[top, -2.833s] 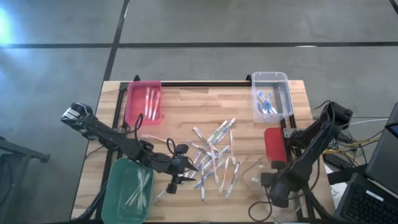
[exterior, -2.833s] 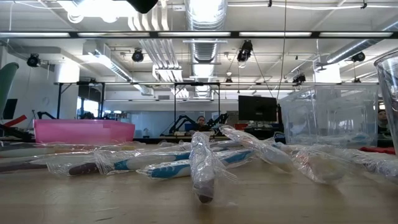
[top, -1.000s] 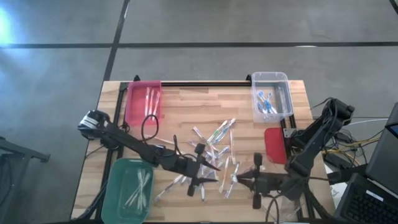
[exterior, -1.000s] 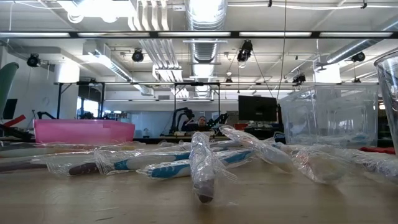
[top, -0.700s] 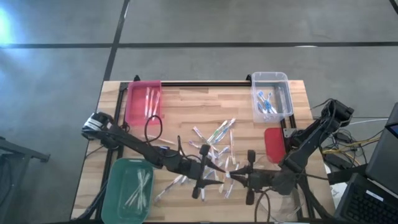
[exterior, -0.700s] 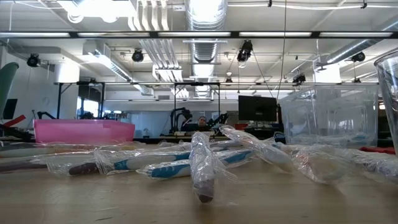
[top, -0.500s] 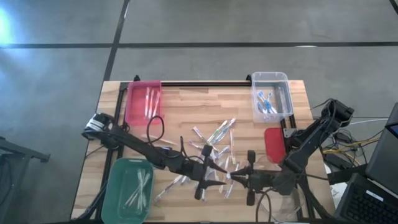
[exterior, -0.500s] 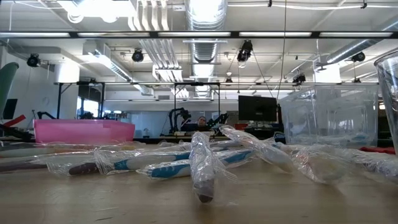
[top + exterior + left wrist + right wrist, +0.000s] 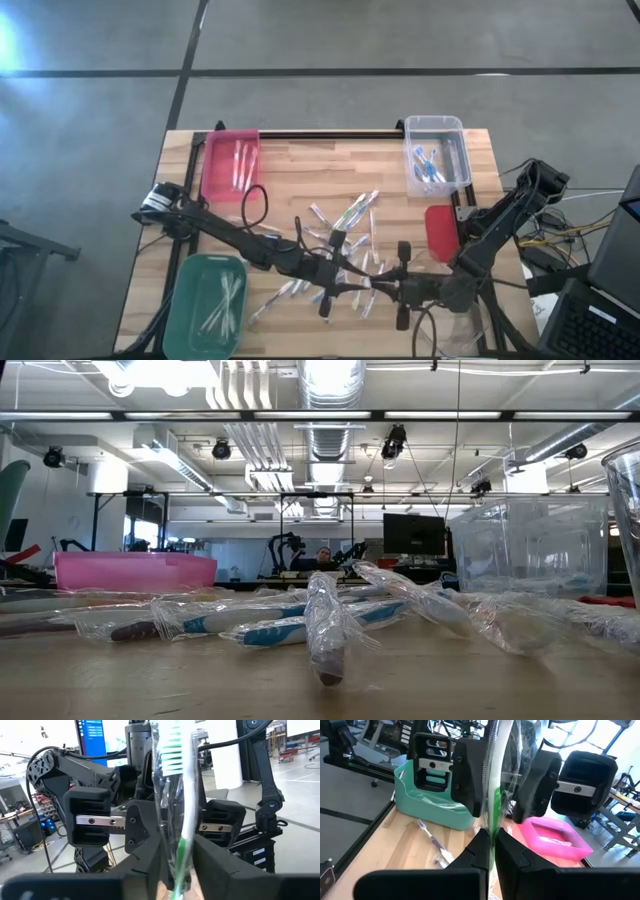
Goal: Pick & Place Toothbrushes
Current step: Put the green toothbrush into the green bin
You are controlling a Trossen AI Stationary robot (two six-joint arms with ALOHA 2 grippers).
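Only the wrist views show the right claw [image 9: 492, 837] pinching a wrapped green toothbrush [image 9: 182, 840]; the spread left claw [image 9: 175, 855] straddles it near the worktop's [image 9: 290, 165] front edge.

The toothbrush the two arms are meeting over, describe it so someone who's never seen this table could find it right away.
Start at the loose pile of wrapped toothbrushes mid-table, then move to its near edge, where the left end effector and right end effector face each other. The green toothbrush stands between them in clear wrap, pinched by the right fingers; unlike its neighbours, it is not lying on the wood.
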